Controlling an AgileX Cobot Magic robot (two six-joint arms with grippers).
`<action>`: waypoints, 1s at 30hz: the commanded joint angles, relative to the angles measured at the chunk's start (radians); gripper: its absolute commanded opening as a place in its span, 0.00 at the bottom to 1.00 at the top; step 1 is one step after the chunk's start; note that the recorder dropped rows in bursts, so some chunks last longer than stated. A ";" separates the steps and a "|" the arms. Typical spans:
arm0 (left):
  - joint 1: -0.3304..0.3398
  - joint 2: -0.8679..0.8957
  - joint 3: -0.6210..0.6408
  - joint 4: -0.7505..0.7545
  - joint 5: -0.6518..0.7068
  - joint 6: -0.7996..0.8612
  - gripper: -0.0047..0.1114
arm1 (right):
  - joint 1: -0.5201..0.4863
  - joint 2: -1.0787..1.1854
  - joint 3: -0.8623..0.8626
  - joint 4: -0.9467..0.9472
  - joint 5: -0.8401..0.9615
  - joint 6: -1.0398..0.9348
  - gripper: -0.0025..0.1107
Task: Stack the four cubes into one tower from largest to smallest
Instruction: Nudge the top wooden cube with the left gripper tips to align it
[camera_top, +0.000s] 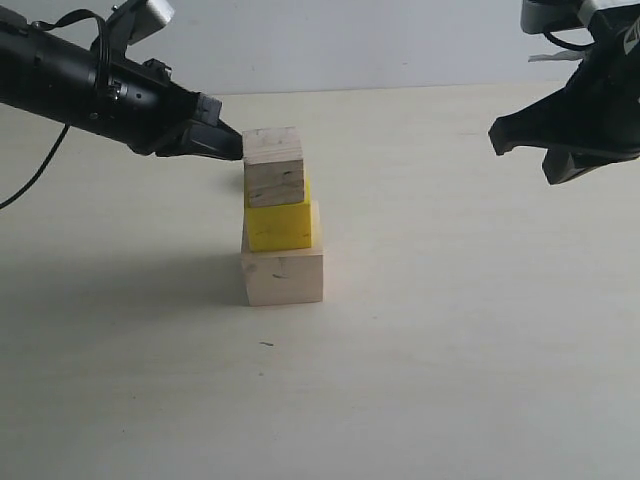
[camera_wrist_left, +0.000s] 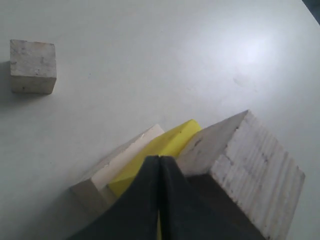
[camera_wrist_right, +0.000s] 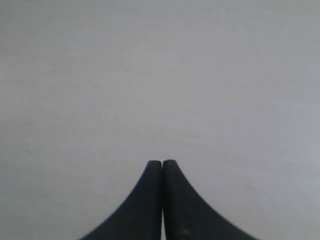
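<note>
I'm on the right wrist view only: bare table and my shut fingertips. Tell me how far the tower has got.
Observer: Three cubes are stacked: the big pale base cube, the yellow cube, then the grained cube on top.
Operator: Report the smallest cube.
Observer: Not stacked. The smallest cube lies alone on the table, apart from the other three, in the left wrist view.
Operator: Place the left gripper.
Observer: The left gripper, shut and empty, has its tip beside the grained cube's left side.
</note>
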 joint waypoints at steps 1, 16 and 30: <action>-0.004 -0.001 -0.007 0.001 -0.003 0.005 0.04 | -0.005 -0.008 0.003 -0.002 -0.012 0.001 0.02; -0.004 -0.022 0.031 0.100 0.014 -0.076 0.04 | -0.005 -0.008 0.003 0.014 -0.014 0.001 0.02; -0.050 -0.029 0.031 0.102 0.014 -0.056 0.04 | -0.005 -0.008 0.003 0.016 -0.014 0.001 0.02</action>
